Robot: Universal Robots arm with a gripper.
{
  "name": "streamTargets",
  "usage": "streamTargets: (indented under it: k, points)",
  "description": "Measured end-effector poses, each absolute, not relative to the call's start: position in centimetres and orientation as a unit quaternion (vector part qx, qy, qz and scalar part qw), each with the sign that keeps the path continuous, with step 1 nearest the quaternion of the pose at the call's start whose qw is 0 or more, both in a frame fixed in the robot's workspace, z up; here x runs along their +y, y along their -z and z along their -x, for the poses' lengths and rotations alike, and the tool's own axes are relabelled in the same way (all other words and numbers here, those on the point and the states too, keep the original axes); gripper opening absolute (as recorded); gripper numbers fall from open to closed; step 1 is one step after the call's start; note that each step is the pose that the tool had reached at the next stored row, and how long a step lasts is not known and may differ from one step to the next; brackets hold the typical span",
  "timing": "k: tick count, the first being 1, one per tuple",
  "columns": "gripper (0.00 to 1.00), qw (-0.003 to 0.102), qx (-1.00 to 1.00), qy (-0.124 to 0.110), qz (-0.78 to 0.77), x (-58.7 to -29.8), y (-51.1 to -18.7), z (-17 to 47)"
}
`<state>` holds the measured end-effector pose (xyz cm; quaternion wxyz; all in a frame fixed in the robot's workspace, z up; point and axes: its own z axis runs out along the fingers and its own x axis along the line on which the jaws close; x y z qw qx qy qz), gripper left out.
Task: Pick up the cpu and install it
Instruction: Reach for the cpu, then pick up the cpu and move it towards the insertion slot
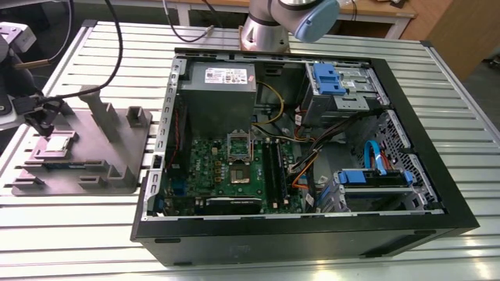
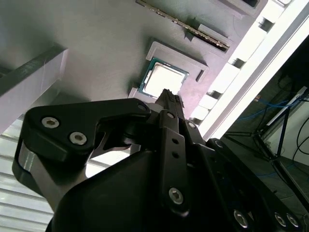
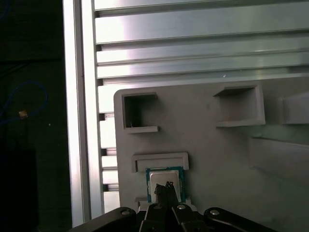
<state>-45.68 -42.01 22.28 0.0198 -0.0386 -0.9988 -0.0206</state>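
In the first wrist view the gripper point(image 3: 166, 189) is seen with its fingertips drawn together and nothing clamped, poised directly over the cpu point(image 3: 161, 176). The cpu is seated in its recess on the grey plastic tray point(image 1: 117, 186), at the exterior view's left. Contact cannot be confirmed.

Risk noted: if the closed tips are pressed down, the metal lid may be scratched. The motherboard point(image 1: 226, 170) lies well apart inside the computer case point(image 1: 437, 196), so a tilted grasp risks a drop in transit.
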Motion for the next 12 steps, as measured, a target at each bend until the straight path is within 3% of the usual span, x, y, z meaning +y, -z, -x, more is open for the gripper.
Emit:
streamTargets:
  k: [12]
  points:
    - [0.10, 0.020, -0.999, 0.021, 0.039, -42.10, -21.30, 45.67]
